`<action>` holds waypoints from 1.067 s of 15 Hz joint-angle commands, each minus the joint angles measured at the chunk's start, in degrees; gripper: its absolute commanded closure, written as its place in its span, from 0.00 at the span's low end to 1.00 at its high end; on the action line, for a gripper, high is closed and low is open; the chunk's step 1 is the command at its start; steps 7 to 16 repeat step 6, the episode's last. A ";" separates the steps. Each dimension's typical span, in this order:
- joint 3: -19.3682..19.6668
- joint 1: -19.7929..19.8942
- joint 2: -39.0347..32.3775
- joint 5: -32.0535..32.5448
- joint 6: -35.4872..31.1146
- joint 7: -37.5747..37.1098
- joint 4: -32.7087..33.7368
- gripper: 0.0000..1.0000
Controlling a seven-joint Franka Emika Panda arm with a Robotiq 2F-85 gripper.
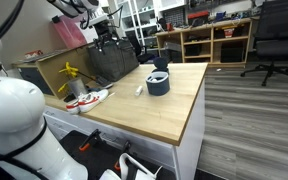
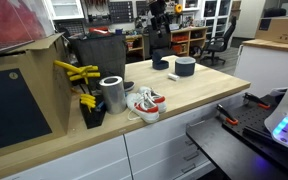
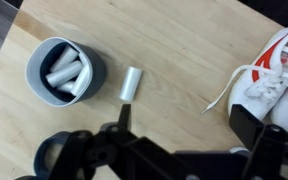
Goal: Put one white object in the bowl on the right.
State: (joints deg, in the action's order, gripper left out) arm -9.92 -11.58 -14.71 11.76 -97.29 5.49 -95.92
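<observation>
**Fingers spread and empty over the desk; white object lies beside the bowl**

In the wrist view your fingers (image 3: pixel 248 125) stand wide apart, with only bare wood between them and nothing in their hold. They hang above the desk (image 3: pixel 184 40), clear of everything on it.

Just ahead of the fingers the white object (image 3: pixel 130 83) lies flat on the wood, a short oblong piece. It is just beside the bowl (image 3: pixel 66 68) and does not touch it. The bowl stands upright near a corner of the desk, and you can see several white pieces of the same kind lying inside it.

Both exterior views show the same pair. The white object (image 1: pixel 140 89) (image 2: pixel 173 76) lies on the desk next to the bowl (image 1: pixel 158 83) (image 2: pixel 185 67), toward the end of the desk.

Farther out, a white-and-red shoe (image 3: pixel 274 80) with loose laces sits well apart from the white object, toward the opposite edge. In an exterior view the shoe (image 2: pixel 144 103) rests just beside a metal can (image 2: pixel 112 94).
</observation>
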 commanded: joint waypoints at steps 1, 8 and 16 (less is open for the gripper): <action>-0.24 -0.29 0.45 -0.52 0.32 -0.02 -0.73 0.00; -0.29 -0.19 0.75 -0.80 0.31 -0.01 -1.44 0.00; -0.29 -0.19 0.75 -0.80 0.31 -0.01 -1.44 0.00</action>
